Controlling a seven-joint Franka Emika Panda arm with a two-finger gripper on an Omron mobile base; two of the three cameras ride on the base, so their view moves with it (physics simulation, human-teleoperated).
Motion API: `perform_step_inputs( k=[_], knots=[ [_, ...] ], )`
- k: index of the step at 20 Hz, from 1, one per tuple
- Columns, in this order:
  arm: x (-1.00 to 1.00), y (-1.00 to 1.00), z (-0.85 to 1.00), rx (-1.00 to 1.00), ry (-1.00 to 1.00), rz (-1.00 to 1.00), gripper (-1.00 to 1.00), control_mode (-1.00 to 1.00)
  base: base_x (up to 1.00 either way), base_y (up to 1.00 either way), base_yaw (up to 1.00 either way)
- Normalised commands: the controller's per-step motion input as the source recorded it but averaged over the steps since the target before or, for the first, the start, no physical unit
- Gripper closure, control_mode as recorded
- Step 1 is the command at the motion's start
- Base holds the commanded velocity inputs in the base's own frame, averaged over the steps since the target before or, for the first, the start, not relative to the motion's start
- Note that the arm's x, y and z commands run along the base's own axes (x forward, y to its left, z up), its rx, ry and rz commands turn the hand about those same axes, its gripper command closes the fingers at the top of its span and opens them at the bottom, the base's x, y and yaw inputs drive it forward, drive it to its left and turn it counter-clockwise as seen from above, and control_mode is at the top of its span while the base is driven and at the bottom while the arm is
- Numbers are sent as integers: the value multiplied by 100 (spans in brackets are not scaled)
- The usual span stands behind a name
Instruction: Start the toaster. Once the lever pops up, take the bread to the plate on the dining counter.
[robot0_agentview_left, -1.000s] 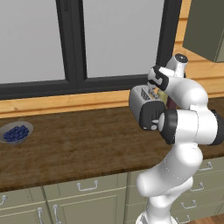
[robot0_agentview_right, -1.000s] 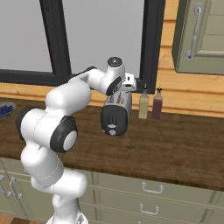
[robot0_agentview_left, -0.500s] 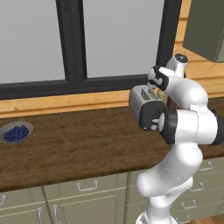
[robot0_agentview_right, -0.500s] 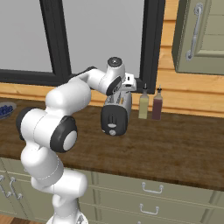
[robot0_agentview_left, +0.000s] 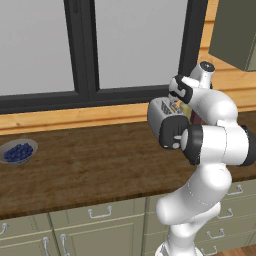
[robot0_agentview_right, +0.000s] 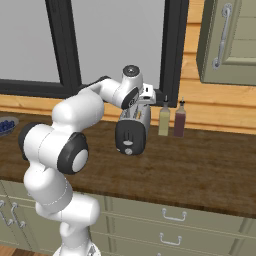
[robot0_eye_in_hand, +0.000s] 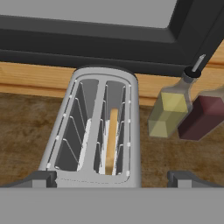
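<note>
Toaster (robot0_eye_in_hand: 98, 127) sits on the brown wood counter (robot0_agentview_left: 95, 170) near the window (robot0_agentview_left: 130, 45), end face with the dark round patch turned toward the room. Looked for a logo or any lettering on it, nothing readable on the toaster or on the two bottles beside it. Those are a yellowish oil-looking bottle (robot0_eye_in_hand: 168, 109) and a dark red bottle (robot0_eye_in_hand: 199, 116), both plain, standing just beside the toaster toward the wall.

From the hand view you look straight down into the two slots, and the bread (robot0_eye_in_hand: 112, 140) is standing on edge in the right-hand slot, a thin tan strip between the wire guides. The other slot looks bare.

Arm is folded up in a big arch: elbow low and forward, forearm rising back over the toaster, wrist bent so the hand points down at the toaster's top. Gripper (robot0_eye_in_hand: 113, 178) hovers just above the slots, fingertips (robot0_eye_in_hand: 41, 178) spread wide apart, holding nothing.

Off to the left on the same counter, well apart, there's a small bowl of blueberries (robot0_agentview_left: 19, 151). Sage-green drawers (robot0_agentview_right: 170, 225) run underneath.
</note>
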Motion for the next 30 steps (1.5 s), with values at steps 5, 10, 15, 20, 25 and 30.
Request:
perform_step_inputs(
  k=[5,10,15,20,25,30],
  knots=[
    [0,0,0,0,0,0,-100,-100,0,0,0],
    [0,0,0,0,0,0,-100,-100,0,0,0],
    [0,0,0,0,0,0,-100,-100,0,0,0],
    [0,0,0,0,0,0,-100,-100,0,0,0],
    [0,0,0,0,0,0,-100,-100,0,0,0],
    [0,0,0,0,0,0,-100,-100,0,0,0]
  ],
)
